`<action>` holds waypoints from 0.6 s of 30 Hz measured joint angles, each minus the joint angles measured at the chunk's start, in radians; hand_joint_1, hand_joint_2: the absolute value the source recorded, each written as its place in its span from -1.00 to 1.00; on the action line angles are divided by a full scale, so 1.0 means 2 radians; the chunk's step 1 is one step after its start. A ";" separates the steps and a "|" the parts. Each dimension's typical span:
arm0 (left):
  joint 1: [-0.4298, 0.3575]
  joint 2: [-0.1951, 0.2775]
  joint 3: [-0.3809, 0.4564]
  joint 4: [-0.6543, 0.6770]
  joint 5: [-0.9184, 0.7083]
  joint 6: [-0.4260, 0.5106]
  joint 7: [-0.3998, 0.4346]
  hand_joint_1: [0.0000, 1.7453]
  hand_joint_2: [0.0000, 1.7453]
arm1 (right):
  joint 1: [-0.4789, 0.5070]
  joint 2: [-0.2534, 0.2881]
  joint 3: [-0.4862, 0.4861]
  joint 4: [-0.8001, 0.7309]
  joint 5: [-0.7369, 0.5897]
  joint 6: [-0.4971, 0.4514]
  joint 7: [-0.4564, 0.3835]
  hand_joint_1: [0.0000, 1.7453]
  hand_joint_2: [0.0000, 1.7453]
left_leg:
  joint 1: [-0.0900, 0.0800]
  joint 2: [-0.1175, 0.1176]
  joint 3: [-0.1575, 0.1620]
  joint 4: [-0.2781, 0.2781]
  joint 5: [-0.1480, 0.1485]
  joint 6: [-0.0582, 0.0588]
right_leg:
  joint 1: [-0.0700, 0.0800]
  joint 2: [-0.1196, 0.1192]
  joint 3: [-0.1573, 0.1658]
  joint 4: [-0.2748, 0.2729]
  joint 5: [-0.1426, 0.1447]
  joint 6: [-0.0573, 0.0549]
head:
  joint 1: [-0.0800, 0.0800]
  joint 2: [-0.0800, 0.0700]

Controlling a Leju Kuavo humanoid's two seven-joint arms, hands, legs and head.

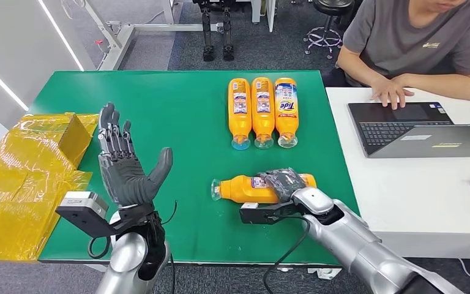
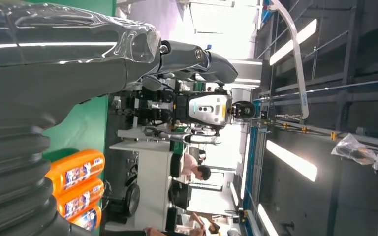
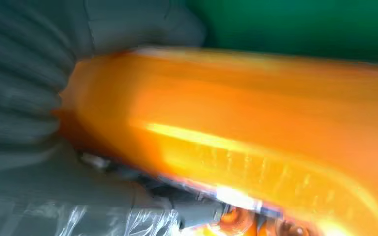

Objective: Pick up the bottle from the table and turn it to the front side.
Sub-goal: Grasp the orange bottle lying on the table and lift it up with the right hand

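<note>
Orange plastic catches the eye first: a bottle (image 1: 245, 188) is on its side, seen against the green table (image 1: 177, 110), cap pointing toward nine o'clock, base toward three. The right hand (image 1: 283, 182) is wrapped over the bottle's base end, fingers curled down across its label, so it grips the bottle. Whether the bottle touches the table I cannot tell. From the right wrist view the bottle (image 3: 256, 132) is a blurred orange mass pressed against the grey hand (image 3: 24, 98).

At about eight o'clock from the bottle, the left hand (image 1: 122, 162) is raised above the table, palm facing forward, fingers straight and spread, thumb out; it holds nothing.

Toward twelve o'clock, well apart from the gripped bottle, three more orange bottles (image 1: 262, 112) lie side by side, touching, caps toward the robot. Yellow wrapped boxes (image 1: 30, 165) sit at the table's nine o'clock edge. At two o'clock a person (image 1: 416, 43) sits at a white desk (image 1: 404, 190) with one hand on a laptop (image 1: 410, 125).
</note>
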 joint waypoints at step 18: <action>0.024 0.006 0.000 -0.030 -0.007 0.021 0.000 -1.00 1.00 | 0.126 0.063 -0.159 -0.134 -0.121 -0.299 -0.137 1.00 1.00 | 0.000 -0.001 -0.001 0.000 0.000 0.000 | 0.000 0.000 -0.001 0.000 -0.001 0.000 | 0.000 0.000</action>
